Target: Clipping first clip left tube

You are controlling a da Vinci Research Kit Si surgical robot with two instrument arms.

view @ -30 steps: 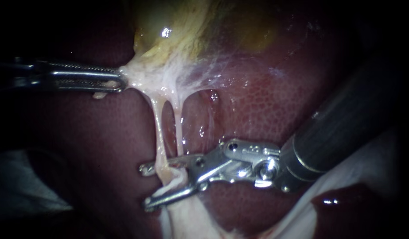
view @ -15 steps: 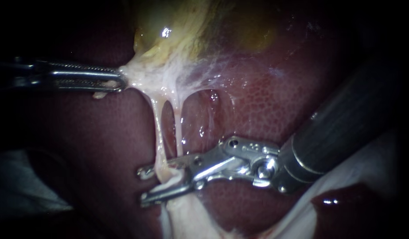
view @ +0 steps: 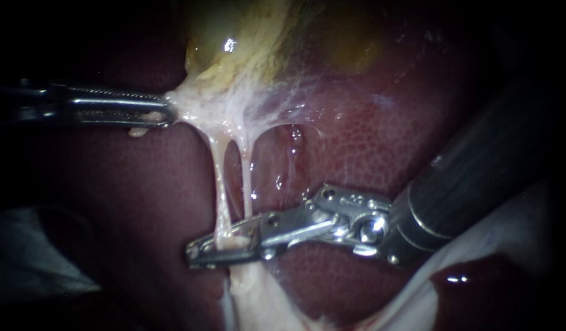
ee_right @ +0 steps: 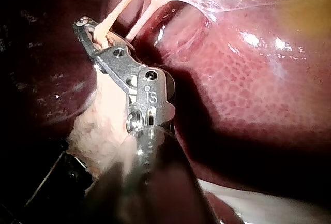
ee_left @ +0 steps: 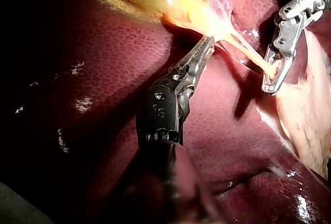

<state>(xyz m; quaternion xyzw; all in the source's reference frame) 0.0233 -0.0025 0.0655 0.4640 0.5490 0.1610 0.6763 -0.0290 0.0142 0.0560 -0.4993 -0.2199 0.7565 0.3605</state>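
Pale, thin left tube [view: 220,184] is stretched taut from the whitish stringy tissue [view: 215,110] under the yellowish gallbladder [view: 246,43], running down over the dark red liver [view: 368,141] just beside the right tube [view: 246,178]. My right instrument [view: 197,251] slopes in from the upper right, its wrist bent so the silver jaws lie nearly level, pinched on the left tube's lower end. My left instrument [view: 166,113] comes in pretty flat, jaws clamped on that stringy tissue.

Pale sheet [view: 506,245] under liver [view: 381,147]; gallbladder [view: 233,37] lying on liver
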